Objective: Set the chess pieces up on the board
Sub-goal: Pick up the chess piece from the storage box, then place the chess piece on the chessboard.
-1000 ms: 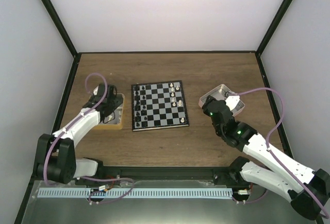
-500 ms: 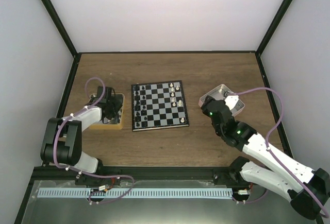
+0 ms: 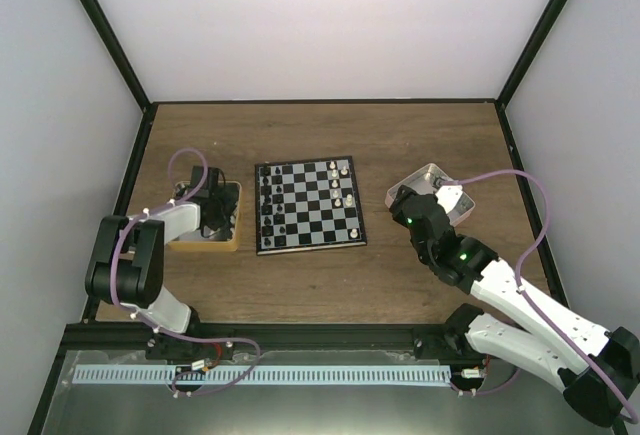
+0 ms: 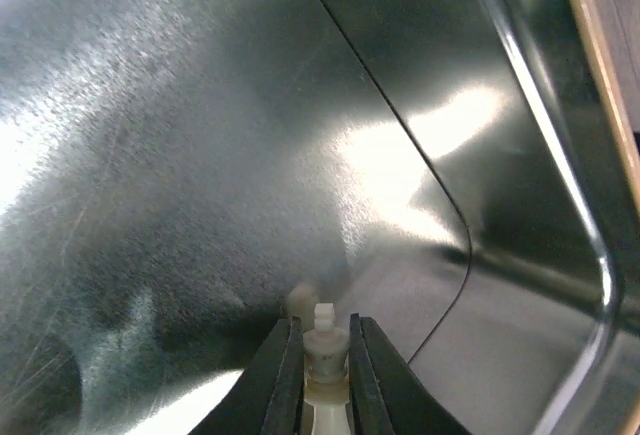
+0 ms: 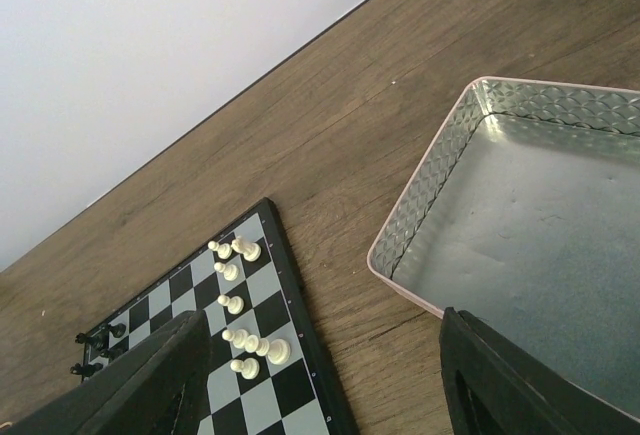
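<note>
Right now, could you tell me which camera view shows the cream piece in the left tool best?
The left wrist view: the cream piece stands close up, pinched by the left tool over the shiny tray. In the top view the arm hides it; the right wrist view misses it.

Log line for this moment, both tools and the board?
left tool: shut on cream chess piece inside tan tray | right tool: open, holding nothing, by pink tray | board: partly set
</note>
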You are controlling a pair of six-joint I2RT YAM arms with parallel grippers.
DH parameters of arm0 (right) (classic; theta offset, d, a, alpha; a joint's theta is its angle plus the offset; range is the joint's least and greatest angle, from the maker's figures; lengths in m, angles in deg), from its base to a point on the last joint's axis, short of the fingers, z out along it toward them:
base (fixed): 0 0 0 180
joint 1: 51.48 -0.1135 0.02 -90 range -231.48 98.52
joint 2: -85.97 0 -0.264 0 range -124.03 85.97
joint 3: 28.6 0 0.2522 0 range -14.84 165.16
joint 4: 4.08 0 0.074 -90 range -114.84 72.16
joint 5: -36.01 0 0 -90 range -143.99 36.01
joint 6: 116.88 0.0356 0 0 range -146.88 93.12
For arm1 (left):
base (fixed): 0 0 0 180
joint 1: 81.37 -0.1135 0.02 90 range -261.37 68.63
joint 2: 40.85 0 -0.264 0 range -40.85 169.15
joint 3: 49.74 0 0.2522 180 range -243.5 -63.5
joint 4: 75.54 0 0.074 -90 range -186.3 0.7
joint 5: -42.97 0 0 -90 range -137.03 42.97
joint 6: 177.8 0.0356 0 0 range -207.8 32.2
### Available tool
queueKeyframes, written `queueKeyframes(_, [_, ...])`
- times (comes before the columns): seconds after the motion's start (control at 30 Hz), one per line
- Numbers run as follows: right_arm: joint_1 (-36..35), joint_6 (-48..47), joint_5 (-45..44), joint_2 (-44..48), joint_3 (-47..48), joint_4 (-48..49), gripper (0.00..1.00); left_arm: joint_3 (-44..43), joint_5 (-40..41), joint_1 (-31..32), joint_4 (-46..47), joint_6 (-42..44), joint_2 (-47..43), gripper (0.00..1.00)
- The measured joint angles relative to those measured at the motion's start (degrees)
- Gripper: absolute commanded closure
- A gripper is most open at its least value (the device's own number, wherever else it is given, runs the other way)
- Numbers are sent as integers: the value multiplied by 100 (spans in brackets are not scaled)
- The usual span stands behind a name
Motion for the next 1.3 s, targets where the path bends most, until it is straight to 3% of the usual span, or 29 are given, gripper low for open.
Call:
queueKeyframes(0.27, [0, 0, 22, 0, 0, 2, 36, -39, 584, -4, -195, 330, -149, 93])
queueKeyframes(0.47, [0, 0, 50, 11, -9, 37, 36, -39, 1034, 11, -345, 758, -1014, 93])
queueKeyframes(0.63, [0, -229, 352, -26, -120, 376, 35, -37, 909, 208, -214, 1163, -1613, 92])
queueKeyframes(0.8, [9, -1405, 1976, -560, -184, 1606, 29, -31, 70, 481, 240, 1333, -1751, 92])
queueKeyframes(1.03, [11, -2144, 4809, -2406, 293, 2774, 22, -22, -1034, 1523, 1047, 1106, -1733, 91])
queueKeyframes(1.3, [11, -2253, 5799, -3126, 439, 3375, 21, -63, -1698, 2201, 1856, 568, -1342, 91])
